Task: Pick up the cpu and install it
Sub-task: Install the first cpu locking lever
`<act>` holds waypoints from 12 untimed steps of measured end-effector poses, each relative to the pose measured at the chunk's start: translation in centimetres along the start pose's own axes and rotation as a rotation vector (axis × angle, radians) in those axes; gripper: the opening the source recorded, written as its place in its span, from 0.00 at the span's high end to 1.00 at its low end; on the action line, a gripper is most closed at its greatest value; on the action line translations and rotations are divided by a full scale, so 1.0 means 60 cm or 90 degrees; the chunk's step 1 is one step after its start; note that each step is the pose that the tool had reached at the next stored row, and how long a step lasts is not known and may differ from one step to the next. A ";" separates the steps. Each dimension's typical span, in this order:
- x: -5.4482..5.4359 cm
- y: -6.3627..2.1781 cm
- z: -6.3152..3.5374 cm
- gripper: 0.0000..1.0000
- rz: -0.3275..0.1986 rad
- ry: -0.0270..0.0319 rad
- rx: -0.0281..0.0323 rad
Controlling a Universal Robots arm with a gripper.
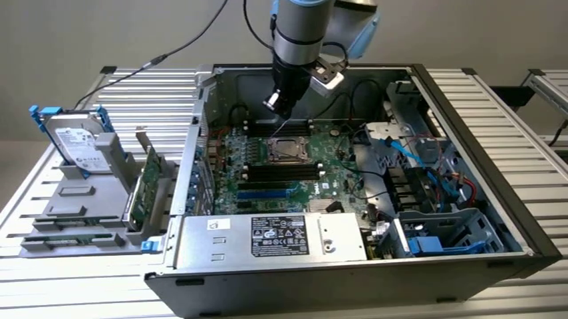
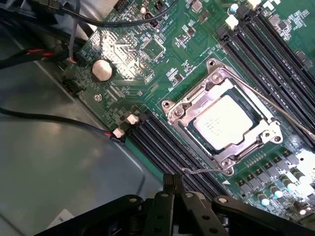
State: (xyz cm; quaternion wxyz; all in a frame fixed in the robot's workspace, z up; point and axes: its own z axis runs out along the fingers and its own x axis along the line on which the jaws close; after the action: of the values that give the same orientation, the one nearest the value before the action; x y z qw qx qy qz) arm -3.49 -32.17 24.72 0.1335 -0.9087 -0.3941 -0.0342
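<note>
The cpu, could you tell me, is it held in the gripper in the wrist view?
No, the cpu lies flat inside the metal socket frame on the motherboard, apart from the shut gripper.

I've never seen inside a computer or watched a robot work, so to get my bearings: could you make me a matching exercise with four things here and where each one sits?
Things:
1. cpu
2. hard drive
3. silver box with black label
4. gripper

Places:
A. standing upright outside the case, on the exterior view's left
B. shut, over the motherboard
C. lying in the metal-framed socket
D. inside the case, along its near wall

Pairs: 1-C, 2-A, 3-D, 4-B
</note>
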 end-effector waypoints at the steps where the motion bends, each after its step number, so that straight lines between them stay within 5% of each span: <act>1: 0.000 -0.001 0.000 0.89 0.000 -0.0001 0.0013; 3: 0.000 -0.002 0.002 0.89 0.000 -0.0021 0.0046; 12: -0.003 0.000 0.013 0.89 0.002 -0.0125 -0.0015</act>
State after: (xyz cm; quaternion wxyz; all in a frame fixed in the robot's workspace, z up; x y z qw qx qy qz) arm -3.61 -32.09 23.97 0.1285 -0.9097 -0.3941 -0.0255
